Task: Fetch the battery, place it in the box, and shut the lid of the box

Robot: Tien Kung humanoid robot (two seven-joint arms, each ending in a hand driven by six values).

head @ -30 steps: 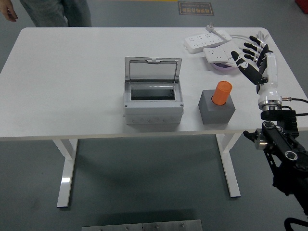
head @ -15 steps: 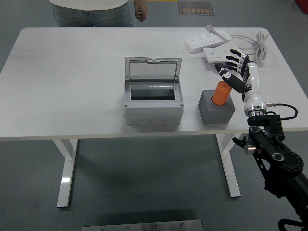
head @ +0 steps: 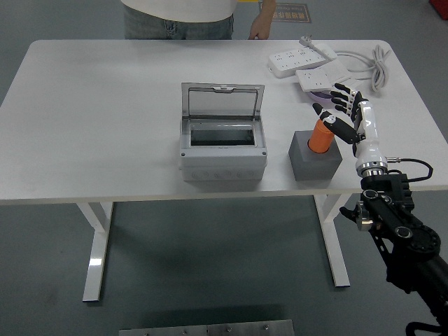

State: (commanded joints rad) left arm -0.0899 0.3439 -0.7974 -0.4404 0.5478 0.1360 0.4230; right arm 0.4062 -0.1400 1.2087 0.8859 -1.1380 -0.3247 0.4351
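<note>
Battery-shaped orange cylinder [head: 323,136] stands upright in a socket in the top of a dark grey square block [head: 314,157], which sits on the white table [head: 105,105] toward its right side, near the front edge. The robot's right hand [head: 343,117], black-fingered with a white forearm shell, hangs just beside the cylinder's upper right, its fingers [head: 343,94] spread and fanned upward and its thumb lying against or just over the cylinder's top; whether it actually touches cannot be told, and nothing is gripped. The black right arm [head: 395,224] comes up from the lower right corner, past the table's front edge. Left of the block, well apart from it, sits the light grey rectangular plastic box [head: 223,157], its clear hinged lid [head: 222,101] standing upright at the back and the dark opening exposed. At the far right of the table lie two white power strips [head: 302,60] with a coiled grey-white cable [head: 374,63], and a small purple object peeks out from under the nearer strip. At the far side of the table a person [head: 178,15] stands, one hand [head: 259,29] hanging down close to the table's edge, holding nothing.
</note>
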